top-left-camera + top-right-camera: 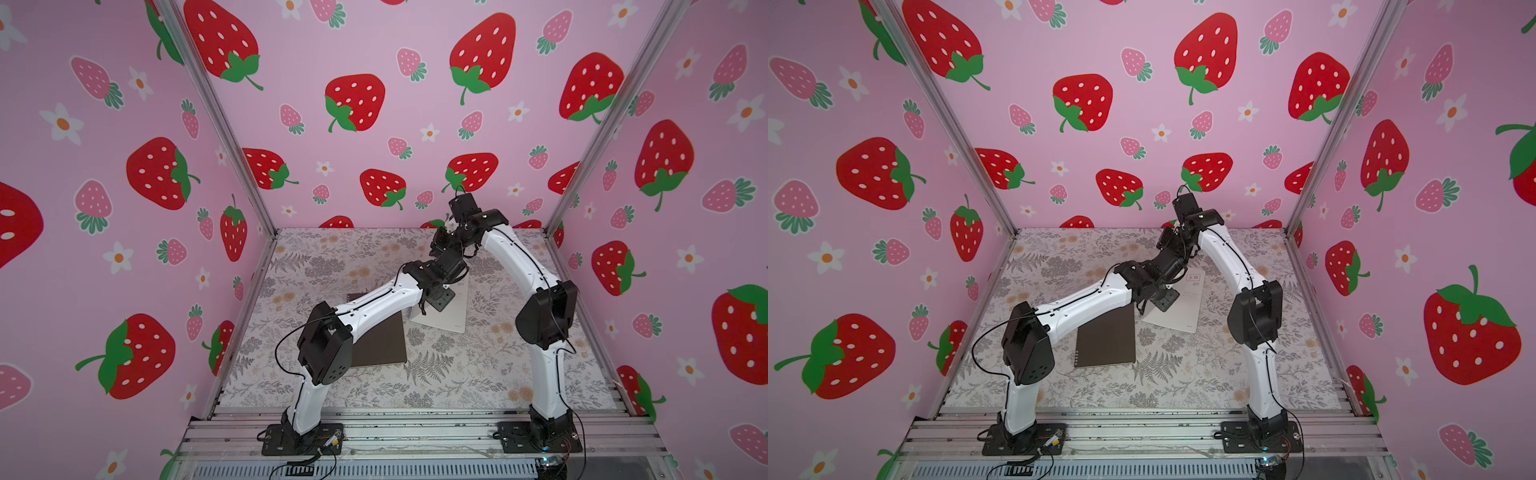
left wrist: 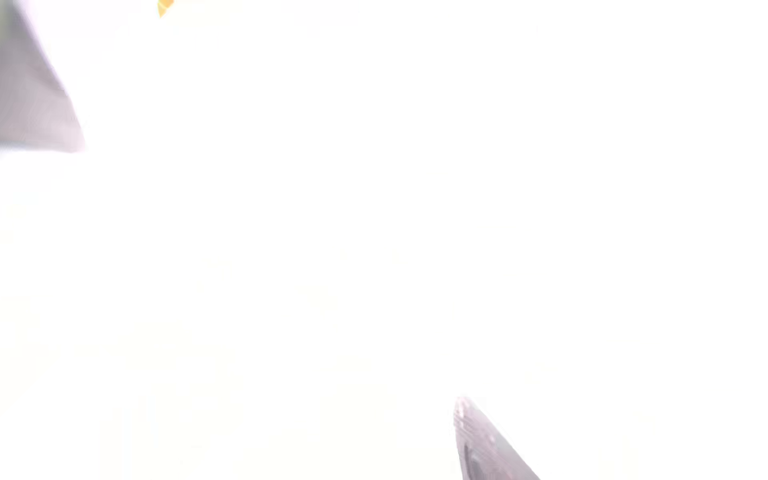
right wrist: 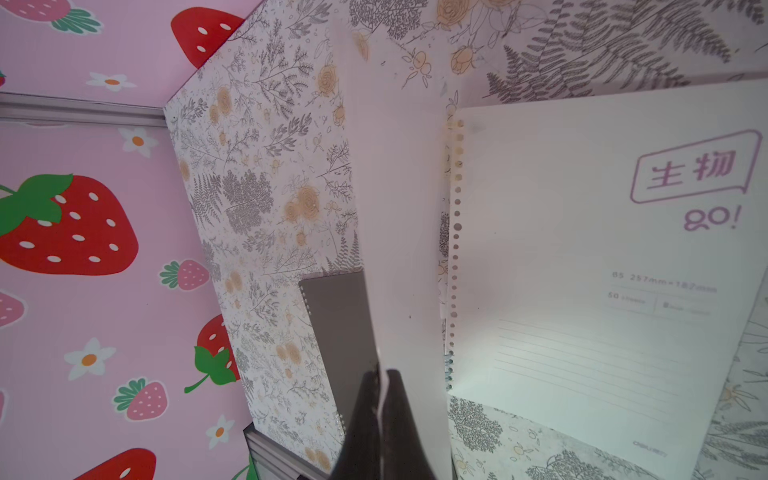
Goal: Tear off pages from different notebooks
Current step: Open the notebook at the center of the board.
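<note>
Here, right jaws pinching a page point(image 3: 395, 199), left jaws unreadable, left arm point(image 1: 374, 305) crossing dark notebook point(image 1: 380, 343)

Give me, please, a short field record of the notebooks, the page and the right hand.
Dark notebook: closed, flat on the table
Cream notebook: flat, cover and label up
Page: lifted off the table, seen edge-on in the right wrist view
Right hand: shut on the Page's edge
Page fully detached: cannot tell
</note>
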Robot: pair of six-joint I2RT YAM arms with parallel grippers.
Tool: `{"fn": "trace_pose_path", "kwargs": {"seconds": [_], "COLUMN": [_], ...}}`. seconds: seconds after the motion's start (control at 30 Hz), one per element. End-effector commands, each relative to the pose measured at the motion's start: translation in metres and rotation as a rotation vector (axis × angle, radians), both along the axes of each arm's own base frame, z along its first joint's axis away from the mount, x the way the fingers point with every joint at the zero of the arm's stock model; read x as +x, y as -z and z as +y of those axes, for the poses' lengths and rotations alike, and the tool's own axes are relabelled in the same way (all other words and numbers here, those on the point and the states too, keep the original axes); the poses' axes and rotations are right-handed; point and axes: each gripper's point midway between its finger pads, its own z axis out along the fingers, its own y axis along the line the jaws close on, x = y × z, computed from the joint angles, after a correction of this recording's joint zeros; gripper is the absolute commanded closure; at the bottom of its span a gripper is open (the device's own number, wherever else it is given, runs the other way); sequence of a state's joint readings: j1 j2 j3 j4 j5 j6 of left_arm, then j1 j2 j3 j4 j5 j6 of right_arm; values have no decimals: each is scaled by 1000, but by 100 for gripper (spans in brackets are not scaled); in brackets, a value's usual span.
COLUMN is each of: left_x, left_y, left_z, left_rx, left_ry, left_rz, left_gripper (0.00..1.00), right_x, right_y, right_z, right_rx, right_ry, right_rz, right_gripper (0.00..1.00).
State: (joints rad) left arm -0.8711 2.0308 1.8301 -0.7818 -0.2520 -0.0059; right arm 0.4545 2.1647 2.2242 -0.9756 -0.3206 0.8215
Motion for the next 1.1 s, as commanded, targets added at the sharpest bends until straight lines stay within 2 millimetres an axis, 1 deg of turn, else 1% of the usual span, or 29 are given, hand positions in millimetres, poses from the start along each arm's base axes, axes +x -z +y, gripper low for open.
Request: {"fn": "trace_pose_path", "kwargs": {"seconds": [0.0, 0.07, 0.13, 0.23, 0.3, 0.47, 0.57, 0.6, 0.63, 0.73, 0.77, 0.83, 0.9, 0.93, 0.97, 1.07], "left_x": [-3, -2, 1, 5, 8, 7, 4, 2, 2, 2, 2, 4, 5, 6, 7, 11], "left_y": [17, 16, 16, 14, 12, 11, 12, 12, 11, 5, 4, 0, -1, -1, -2, -3], "left_z": [12, 12, 14, 15, 16, 19, 18, 19, 19, 20, 22, 24, 27, 30, 33, 42], "left_rx": [75, 77, 87, 100, 106, 114, 98, 86, 66, 11, -8, -55, -86, -101, -113, -168], "left_ry": [7, 3, -4, -9, -14, -10, 12, 15, 16, 3, -2, -16, -31, -43, -52, -88], "left_rz": [21, 14, 1, -21, -34, -41, -32, -25, -21, -19, -13, 1, 19, 28, 34, 57], "left_gripper": [43, 57, 74, 92, 100, 100, 100, 100, 100, 100, 100, 100, 100, 100, 100, 100], "right_x": [-2, -2, -3, -7, -9, -14, -17, -17, -18, -18, -18, -15, -11, -11, -6, 0], "right_y": [-23, -25, -25, -24, -21, -15, -13, -13, -13, -17, -19, -30, -43, -49, -57, -78], "right_z": [13, 12, 10, 9, 8, 5, 7, 7, 7, 5, 3, -2, -12, -21, -27, -61], "right_rx": [73, 65, 55, 55, 50, 36, 43, 45, 42, 23, 11, -12, -48, -83, -109, -230], "right_ry": [-10, -11, -14, -21, -22, -33, -51, -60, -69, -108, -117, -134, -123, -112, -91, -1], "right_rz": [-25, -34, -37, -34, -27, -15, -7, -8, -11, -60, -85, -169, -262, -303, -363, -485], "right_gripper": [100, 100, 100, 100, 100, 100, 100, 90, 74, 6, 1, 1, 1, 1, 1, 1]}}
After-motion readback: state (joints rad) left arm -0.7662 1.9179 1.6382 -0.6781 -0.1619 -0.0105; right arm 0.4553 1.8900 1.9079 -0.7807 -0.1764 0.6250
